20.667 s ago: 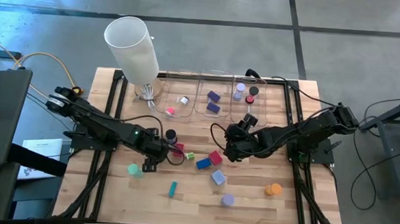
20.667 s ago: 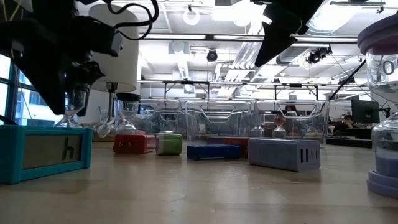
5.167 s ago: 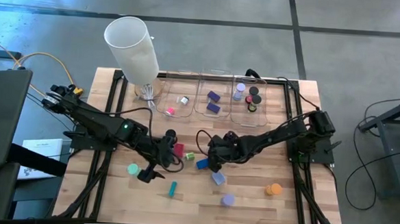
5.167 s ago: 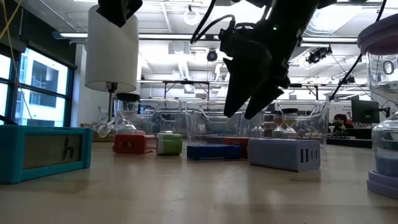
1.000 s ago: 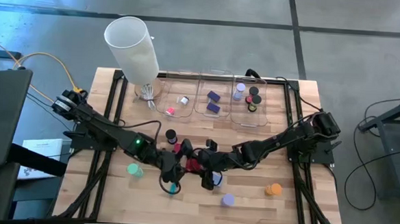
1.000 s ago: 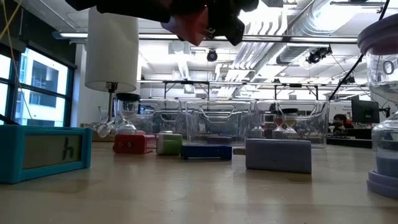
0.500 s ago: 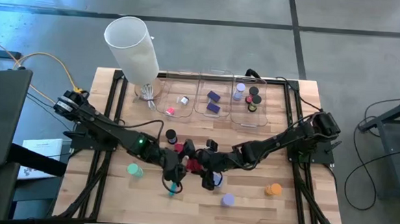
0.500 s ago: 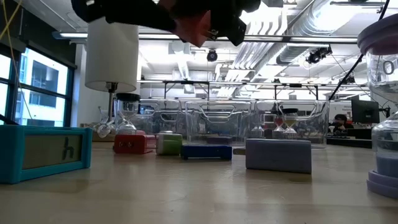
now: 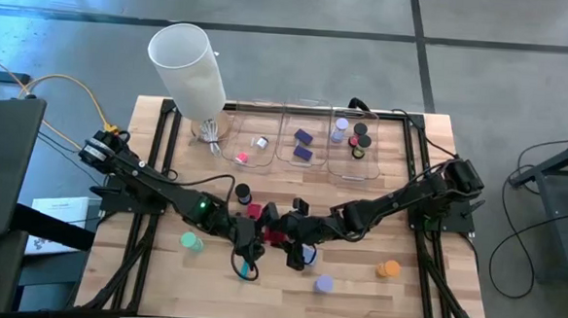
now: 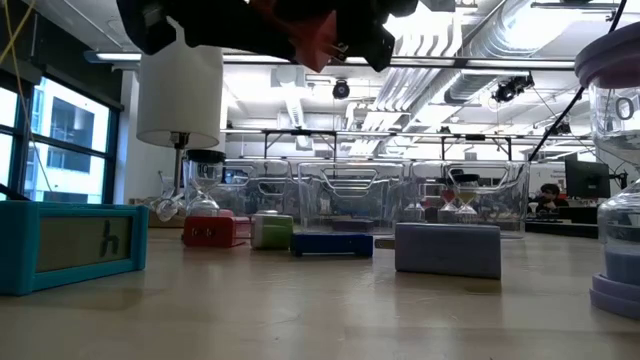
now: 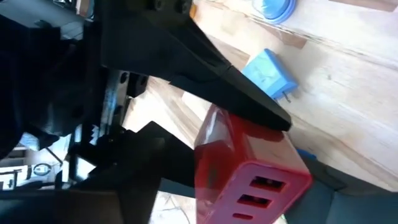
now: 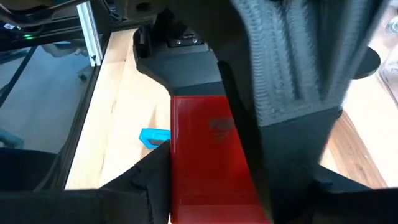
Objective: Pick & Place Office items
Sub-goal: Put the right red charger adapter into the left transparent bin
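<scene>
Two grippers meet at red block, lifted above tabletop middle. Right gripper clamped on block. Left gripper has moved in since five seconds ago, fingers narrowing around block's other end, not yet clearly gripping. Likely handover under way. Both arms stretched toward centre, wrists facing.

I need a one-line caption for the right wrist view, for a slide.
Right claw grips a red block above the wooden table, the left claw closing on its far end.
</scene>
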You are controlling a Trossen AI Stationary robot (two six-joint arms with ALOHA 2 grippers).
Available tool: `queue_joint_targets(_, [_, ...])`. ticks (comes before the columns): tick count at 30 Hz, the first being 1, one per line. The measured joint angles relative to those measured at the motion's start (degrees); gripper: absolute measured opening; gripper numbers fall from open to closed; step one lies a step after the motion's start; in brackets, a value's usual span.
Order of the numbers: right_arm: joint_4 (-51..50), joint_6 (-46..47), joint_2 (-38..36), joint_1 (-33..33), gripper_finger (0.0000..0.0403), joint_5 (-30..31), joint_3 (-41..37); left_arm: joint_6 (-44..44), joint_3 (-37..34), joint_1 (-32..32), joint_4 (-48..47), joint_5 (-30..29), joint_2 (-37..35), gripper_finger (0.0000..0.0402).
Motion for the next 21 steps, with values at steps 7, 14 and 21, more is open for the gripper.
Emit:
queue_joint_targets(7, [-0.1,0.3,0.0,0.0,0.0194,-1.5,0.1,-3.1,0.0,-0.1,-0.4,0.4,0.0,0.0168])
queue_joint_targets(14, [1.0,0.8,0.3,-0.1,0.0195,-6.8,0.1,-1.7,0.0,-1.6,-0.2,0.2,0.0,0.0123])
queue_joint_targets(21, [1.1,-0.2,0.5,-0.2,0.0372,-6.7,0.0,-7.8,0.0,-2.2,-1.4,-3.0,-0.1,0.0113])
